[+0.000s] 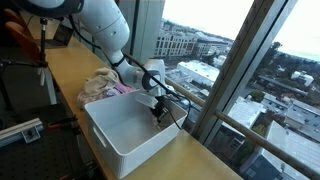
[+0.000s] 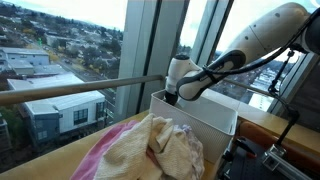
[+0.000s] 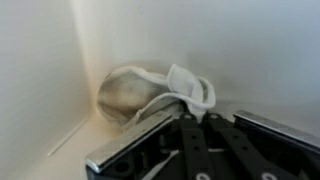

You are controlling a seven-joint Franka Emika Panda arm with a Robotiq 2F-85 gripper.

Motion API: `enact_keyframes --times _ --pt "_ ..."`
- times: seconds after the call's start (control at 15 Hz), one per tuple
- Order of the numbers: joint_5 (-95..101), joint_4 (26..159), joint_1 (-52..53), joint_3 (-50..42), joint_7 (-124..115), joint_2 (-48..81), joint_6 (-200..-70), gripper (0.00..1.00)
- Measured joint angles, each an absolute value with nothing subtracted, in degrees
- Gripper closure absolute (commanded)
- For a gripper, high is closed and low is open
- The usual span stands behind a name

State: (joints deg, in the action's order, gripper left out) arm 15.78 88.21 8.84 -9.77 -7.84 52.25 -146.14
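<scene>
**A:** Item one. What do we list?

**B:** We enter the gripper, lowered into the white bin close to one of its corners. We see this in both exterior views.

**A:** Jaws?

**B:** From the wrist view we record them as nearly shut, pinching a cloth.

**A:** Item two?

**B:** A balled cloth, pale grey-white, with one folded edge turned up. We place it on the bin floor, tucked into the corner where two walls meet, at the fingertips. We can tell that they touch it.

**A:** Surroundings?

**B:** We note a pile of cloths, cream and pink. It lies on the wooden counter, just beside the bin and outside it. The counter runs along a window, and we see city buildings beyond the glass.
</scene>
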Motion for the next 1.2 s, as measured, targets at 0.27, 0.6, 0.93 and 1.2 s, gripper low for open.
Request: enact_keyframes --times 0.27,0.6,0.93,1.2 --pt "19.7 97.5 16.0 -12.7 -16.2 43.4 -146.3 0.99" --pt "30.3 104.5 24.6 -16.4 -27.8 30.2 -146.3 0.99" --pt "43.9 107.0 29.0 -12.8 -37.0 18.0 -142.4 0.99" --pt "45.2 108.4 29.0 -1.2 -38.8 10.9 -131.9 0.99"
